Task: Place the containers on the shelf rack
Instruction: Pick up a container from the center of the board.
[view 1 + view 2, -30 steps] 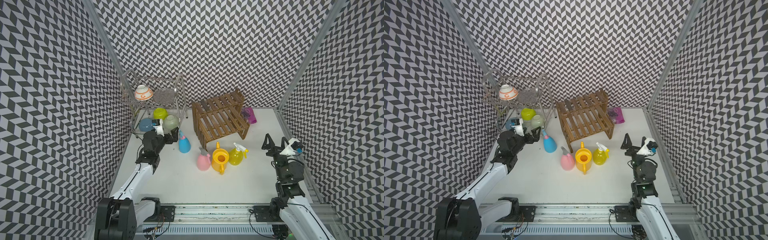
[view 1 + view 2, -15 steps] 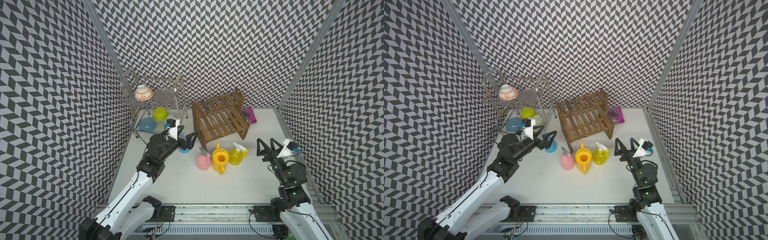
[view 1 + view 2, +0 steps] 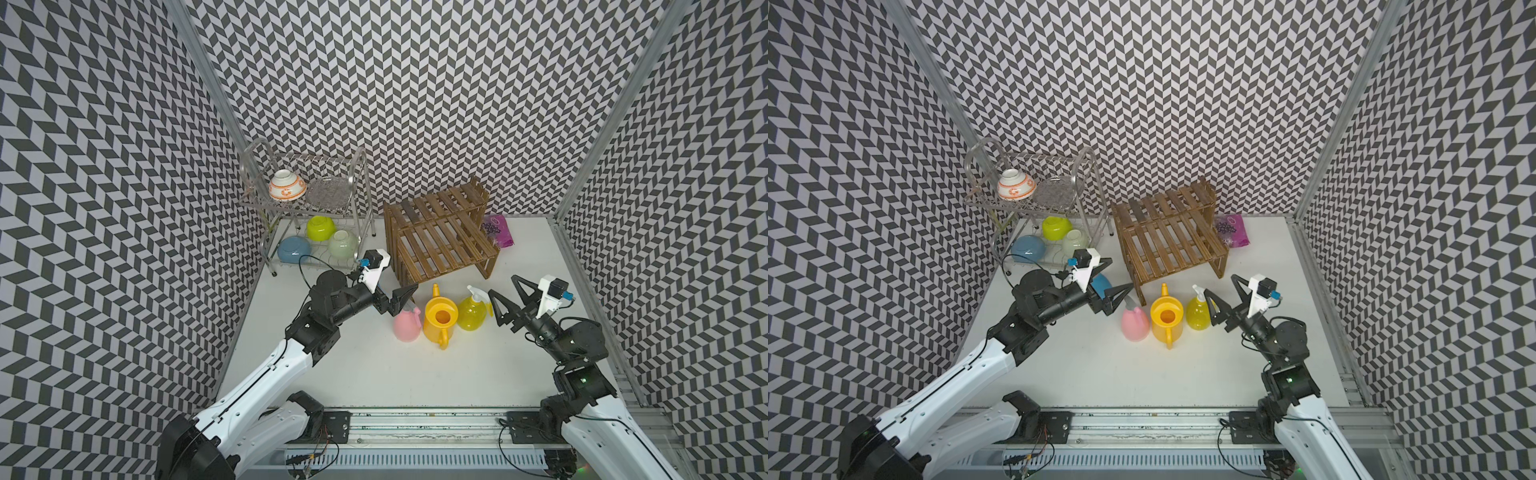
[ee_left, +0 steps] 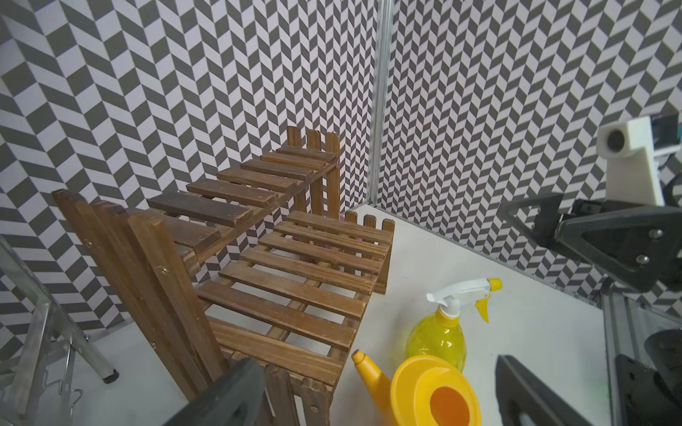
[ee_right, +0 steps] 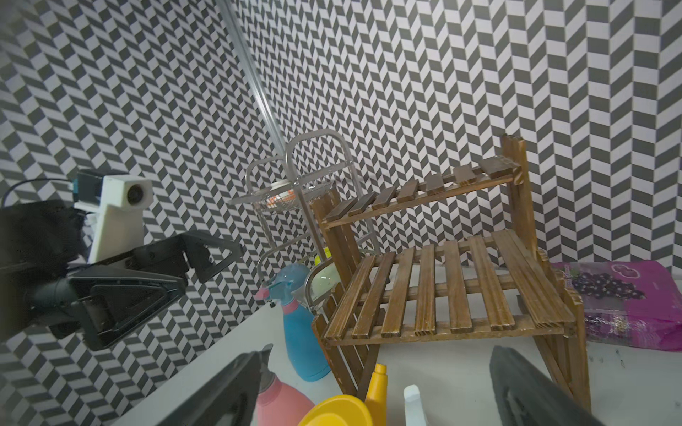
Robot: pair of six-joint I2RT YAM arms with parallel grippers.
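Pink spray bottle (image 3: 406, 329), watering can (image 3: 439, 319) and trigger sprayer (image 3: 471, 312) stand in a tight row on worktop (image 3: 374, 374) before shelf rack (image 3: 440, 243); blue spray bottle (image 3: 1100, 284) nr rack's corner. Left tool (image 3: 1121, 273) & right tool (image 3: 502, 285) spread wide, empty. Risk: a wide tool clips neighbours, row topples.

No legible txt or labels.
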